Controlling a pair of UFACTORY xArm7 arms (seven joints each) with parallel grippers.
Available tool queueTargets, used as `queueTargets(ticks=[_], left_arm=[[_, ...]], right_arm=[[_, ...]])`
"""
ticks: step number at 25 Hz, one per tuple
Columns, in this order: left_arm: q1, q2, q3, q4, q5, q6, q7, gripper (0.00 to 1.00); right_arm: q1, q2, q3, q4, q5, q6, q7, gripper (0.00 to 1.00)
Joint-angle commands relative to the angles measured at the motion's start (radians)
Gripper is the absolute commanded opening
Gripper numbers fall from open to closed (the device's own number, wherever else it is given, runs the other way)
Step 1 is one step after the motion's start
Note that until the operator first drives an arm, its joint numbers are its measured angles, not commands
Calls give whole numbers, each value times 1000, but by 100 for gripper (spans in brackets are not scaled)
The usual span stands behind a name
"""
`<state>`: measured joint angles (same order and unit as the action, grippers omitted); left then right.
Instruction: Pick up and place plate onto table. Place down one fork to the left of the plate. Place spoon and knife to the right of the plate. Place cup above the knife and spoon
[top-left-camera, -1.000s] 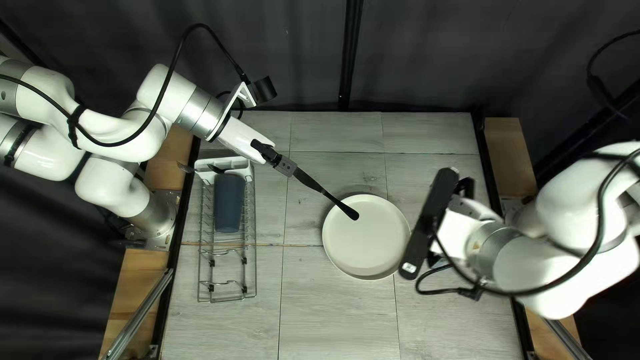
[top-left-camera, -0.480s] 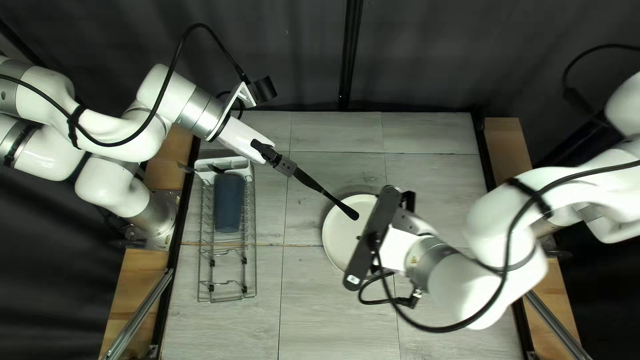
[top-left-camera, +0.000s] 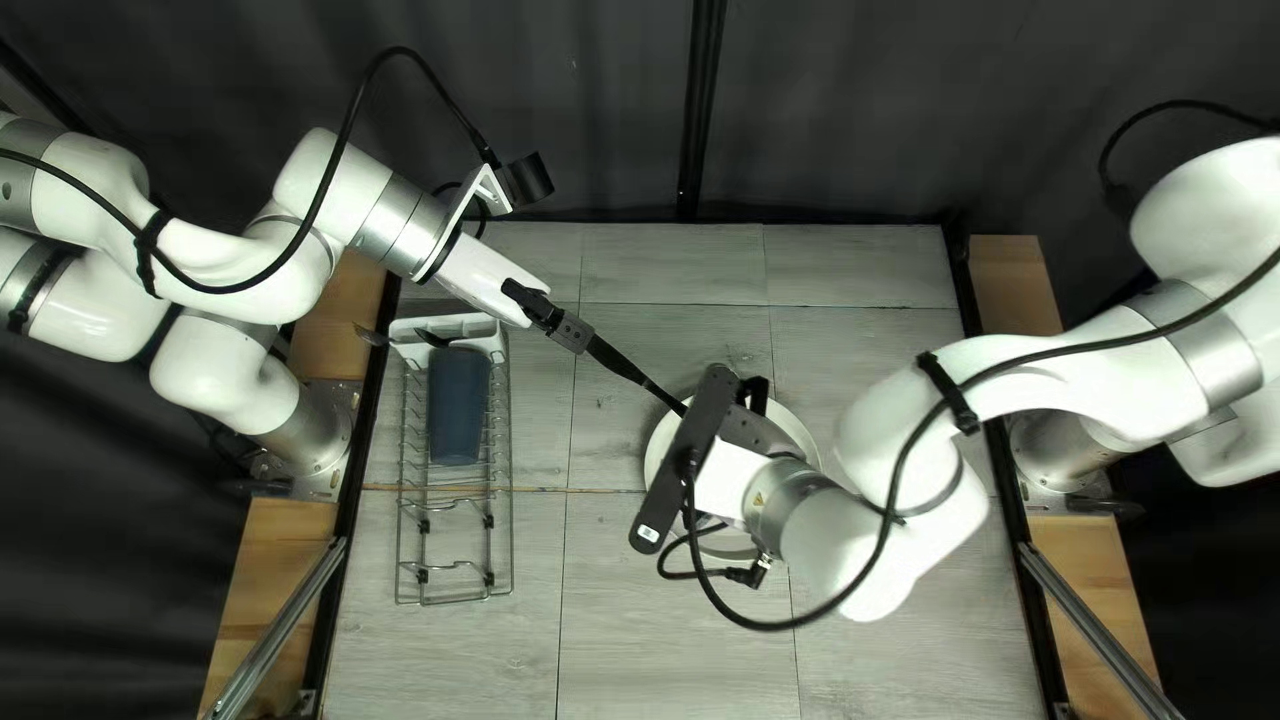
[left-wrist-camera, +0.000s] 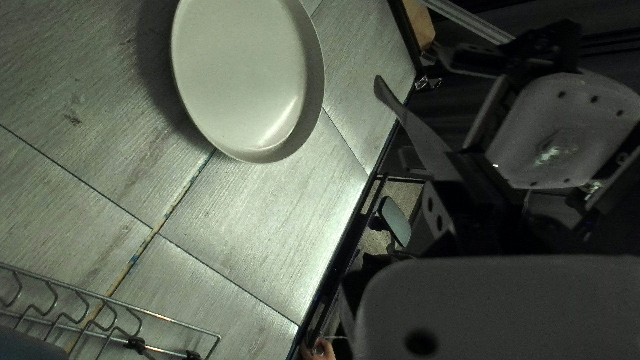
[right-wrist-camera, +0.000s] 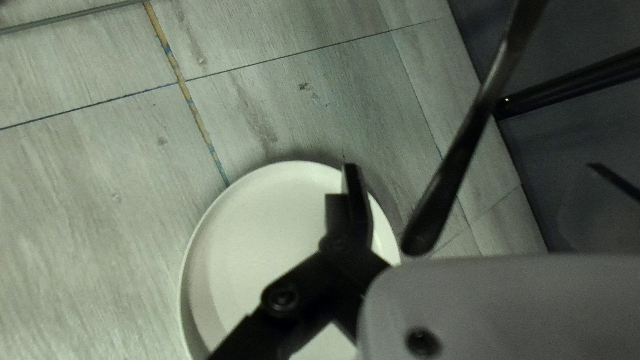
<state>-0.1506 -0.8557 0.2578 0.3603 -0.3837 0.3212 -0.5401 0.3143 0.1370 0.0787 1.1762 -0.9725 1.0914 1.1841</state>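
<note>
The pale plate [top-left-camera: 798,430] lies on the table at the centre of the top left view, partly covered by my right arm. My left gripper [top-left-camera: 571,331] is shut on a dark knife [top-left-camera: 630,372], whose rounded far end reaches toward the plate. In the left wrist view the knife [left-wrist-camera: 415,128] sticks out from my left gripper [left-wrist-camera: 460,173]. My right gripper [top-left-camera: 734,474] hangs above the plate; in its wrist view the right gripper [right-wrist-camera: 349,190] is wide open and empty, beside the knife's end [right-wrist-camera: 423,233]. The blue cup [top-left-camera: 458,407] lies in the wire rack.
At the left of the top left view stands the wire rack [top-left-camera: 510,547], its white holder [top-left-camera: 474,327] bearing dark cutlery [top-left-camera: 431,338]. In the left wrist view a person's hand [left-wrist-camera: 325,349] shows beyond the table's edge, near a chair [left-wrist-camera: 395,220].
My right arm has swung leftward across the table, from beside the plate to over it. My left arm and the knife have stayed in place.
</note>
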Motion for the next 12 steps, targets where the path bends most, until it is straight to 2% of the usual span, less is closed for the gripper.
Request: queueTargets(ticks=[1, 2, 3, 12], left_arm=[[0, 0, 0, 0, 0, 0, 0, 0], [0, 0, 0, 0, 0, 0, 0, 0], [0, 0, 0, 0, 0, 0, 0, 0], [0, 0, 0, 0, 0, 0, 0, 0]], right_arm=[[-13, 3, -11, -18, -9, -35, 11, 98], [-15, 2, -12, -21, -10, -39, 13, 93], [-16, -1, -12, -26, -13, -45, 15, 0], [-16, -10, -12, -40, -22, -55, 15, 0]])
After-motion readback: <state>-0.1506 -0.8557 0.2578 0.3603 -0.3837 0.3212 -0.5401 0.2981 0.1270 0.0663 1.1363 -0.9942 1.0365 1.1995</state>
